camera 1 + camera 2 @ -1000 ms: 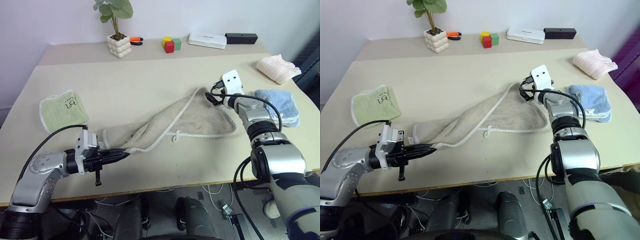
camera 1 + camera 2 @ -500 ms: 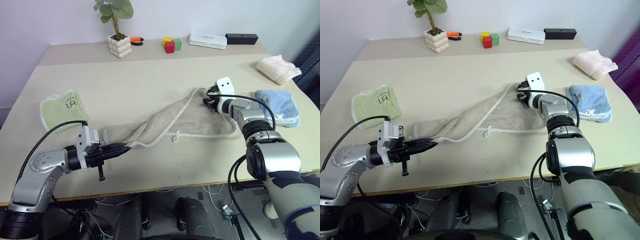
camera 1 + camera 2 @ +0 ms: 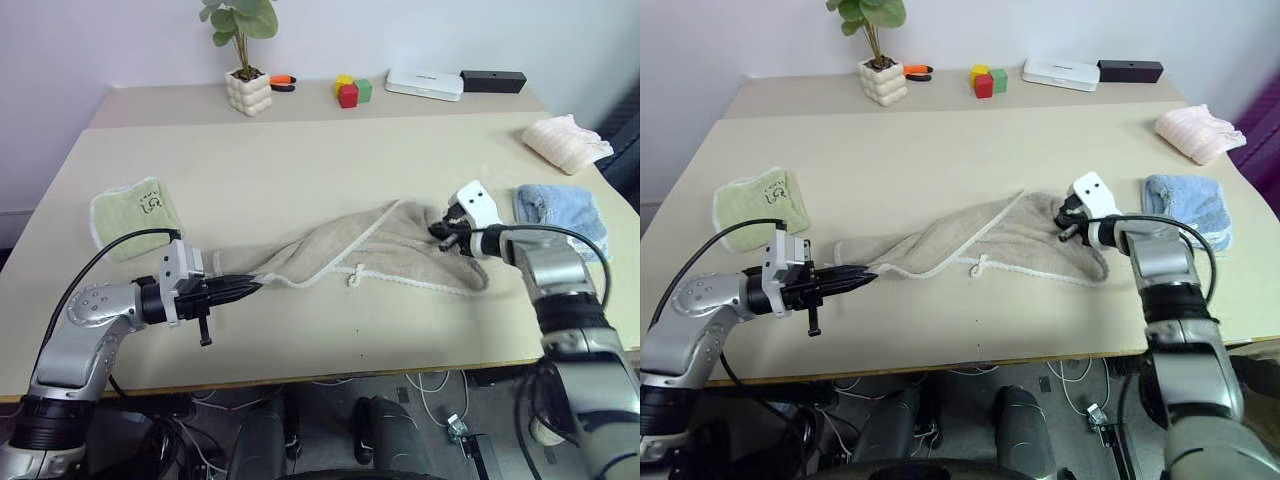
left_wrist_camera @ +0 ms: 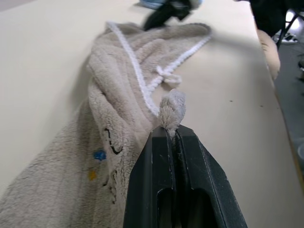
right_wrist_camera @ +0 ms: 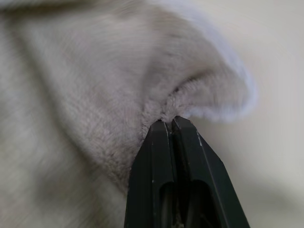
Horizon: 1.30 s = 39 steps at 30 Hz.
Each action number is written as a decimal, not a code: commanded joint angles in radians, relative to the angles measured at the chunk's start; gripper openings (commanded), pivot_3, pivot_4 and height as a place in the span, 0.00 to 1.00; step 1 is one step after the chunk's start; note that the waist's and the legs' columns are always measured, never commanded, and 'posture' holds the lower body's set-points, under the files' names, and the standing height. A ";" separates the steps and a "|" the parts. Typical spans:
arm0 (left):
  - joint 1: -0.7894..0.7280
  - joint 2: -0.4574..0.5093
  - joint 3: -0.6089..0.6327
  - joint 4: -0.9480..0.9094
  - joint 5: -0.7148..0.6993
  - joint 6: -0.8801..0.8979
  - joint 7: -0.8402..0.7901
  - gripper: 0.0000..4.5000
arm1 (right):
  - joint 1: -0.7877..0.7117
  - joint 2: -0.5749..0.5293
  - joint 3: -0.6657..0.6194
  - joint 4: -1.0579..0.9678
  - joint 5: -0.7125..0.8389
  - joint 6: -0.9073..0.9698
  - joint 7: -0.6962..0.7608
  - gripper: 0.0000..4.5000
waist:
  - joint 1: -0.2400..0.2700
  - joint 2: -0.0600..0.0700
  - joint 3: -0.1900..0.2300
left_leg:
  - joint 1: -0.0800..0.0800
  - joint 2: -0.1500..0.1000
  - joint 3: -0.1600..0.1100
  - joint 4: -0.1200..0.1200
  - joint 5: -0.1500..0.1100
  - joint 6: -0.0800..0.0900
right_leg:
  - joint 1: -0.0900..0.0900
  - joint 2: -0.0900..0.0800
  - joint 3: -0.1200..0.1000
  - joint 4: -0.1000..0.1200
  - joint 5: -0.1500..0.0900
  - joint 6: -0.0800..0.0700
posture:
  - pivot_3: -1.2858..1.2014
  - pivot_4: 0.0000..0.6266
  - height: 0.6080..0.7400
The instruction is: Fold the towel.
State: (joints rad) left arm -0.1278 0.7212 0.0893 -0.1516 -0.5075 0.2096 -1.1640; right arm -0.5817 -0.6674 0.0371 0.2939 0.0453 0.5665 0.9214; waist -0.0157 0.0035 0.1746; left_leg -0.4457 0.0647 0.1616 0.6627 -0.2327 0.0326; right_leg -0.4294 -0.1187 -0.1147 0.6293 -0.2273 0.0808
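Observation:
The beige towel point(image 3: 360, 245) with white corded edging lies bunched in a long strip across the middle of the table point(image 3: 300, 150). My left gripper point(image 3: 250, 286) is shut on the towel's left end; the left wrist view shows a tuft of cloth point(image 4: 172, 108) pinched between its black fingers point(image 4: 154, 161). My right gripper point(image 3: 440, 232) is shut on the towel's right end, where a fold of cloth point(image 5: 190, 95) sits clamped at its fingertips point(image 5: 159, 142). A small white loop point(image 3: 354, 277) hangs off the near edging.
A small green folded towel point(image 3: 135, 215) lies at the left. A light blue towel point(image 3: 556, 210) lies just right of my right gripper, with a pale pink cloth point(image 3: 565, 138) behind it. A potted plant point(image 3: 248, 88), coloured blocks point(image 3: 350, 90) and a white box point(image 3: 424, 83) line the far edge.
My right gripper has shut on the towel's right end and pulled back toward the near side. The left gripper keeps its grip with little movement. The camera has shifted a little.

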 commanded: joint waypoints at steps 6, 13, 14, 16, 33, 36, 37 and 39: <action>-0.044 -0.010 -0.014 0.013 0.021 -0.028 -0.019 0.00 | 0.022 -0.030 0.022 -0.065 0.038 -0.055 0.061 0.20 | -0.002 0.000 0.001 | -0.001 0.000 0.001 0.000 0.000 0.000 | -0.001 0.000 0.000 0.000 0.000 0.000 | 0.52 0.24 1.00; -0.030 -0.006 -0.017 0.004 0.034 -0.037 -0.017 0.00 | -0.021 -0.067 0.023 0.060 -0.024 -0.144 0.000 0.97 | 0.000 0.000 0.001 | -0.001 0.000 0.001 0.000 0.000 0.000 | -0.001 0.000 0.000 0.000 0.000 0.000 | 0.52 0.24 1.00; -0.028 -0.006 -0.018 0.004 0.036 -0.039 -0.017 0.00 | -0.032 -0.069 0.017 0.081 -0.021 -0.151 -0.001 0.99 | 0.001 0.000 0.001 | -0.001 0.000 0.001 0.000 0.000 0.000 | -0.001 0.000 0.000 0.000 0.000 0.000 | 0.52 0.24 1.00; -0.028 -0.006 -0.017 0.005 0.036 -0.040 -0.017 0.00 | -0.056 -0.075 0.010 0.118 -0.020 -0.159 -0.014 0.99 | 0.001 0.000 0.001 | -0.001 0.000 0.001 0.000 0.000 0.000 | -0.001 0.000 0.000 0.000 0.000 0.000 | 0.52 0.24 1.00; -0.040 -0.015 -0.028 0.024 0.049 -0.062 -0.018 0.00 | -0.229 0.026 -0.055 0.272 0.059 -0.122 -0.121 0.99 | -0.002 0.001 0.002 | -0.002 0.000 0.001 0.000 0.001 0.002 | -0.002 0.000 0.000 0.000 0.000 0.000 | 0.52 0.24 1.00; -0.039 -0.015 -0.032 0.023 0.053 -0.066 -0.019 0.00 | -0.297 0.065 -0.071 0.417 0.046 -0.158 -0.209 0.99 | -0.004 0.001 0.002 | -0.002 0.000 0.001 0.000 0.001 0.002 | -0.002 0.000 0.000 0.000 0.000 0.000 | 0.52 0.24 1.00; -0.038 -0.016 -0.033 0.021 0.054 -0.067 -0.019 0.00 | -0.313 0.071 -0.071 0.460 0.038 -0.176 -0.225 0.99 | -0.004 0.001 0.002 | -0.002 0.000 0.002 0.000 0.002 0.001 | -0.002 0.000 0.000 0.000 0.000 0.000 | 0.52 0.24 1.00; -0.037 -0.017 -0.034 0.018 0.056 -0.068 -0.018 0.00 | -0.337 0.076 -0.058 0.534 0.015 -0.220 -0.252 0.99 | -0.001 0.001 0.002 | -0.002 0.000 0.002 0.000 0.004 -0.002 | -0.002 0.000 0.000 0.000 0.000 0.000 | 0.52 0.24 1.00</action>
State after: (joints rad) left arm -0.1596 0.7057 0.0517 -0.1181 -0.4479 0.1620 -1.1789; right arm -0.8873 -0.5859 -0.0052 0.8005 0.0757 0.3855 0.6928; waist -0.0165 0.0049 0.1764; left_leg -0.4481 0.0644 0.1638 0.6628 -0.2287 0.0310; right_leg -0.4311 -0.1184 -0.1146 0.6296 -0.2271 0.0811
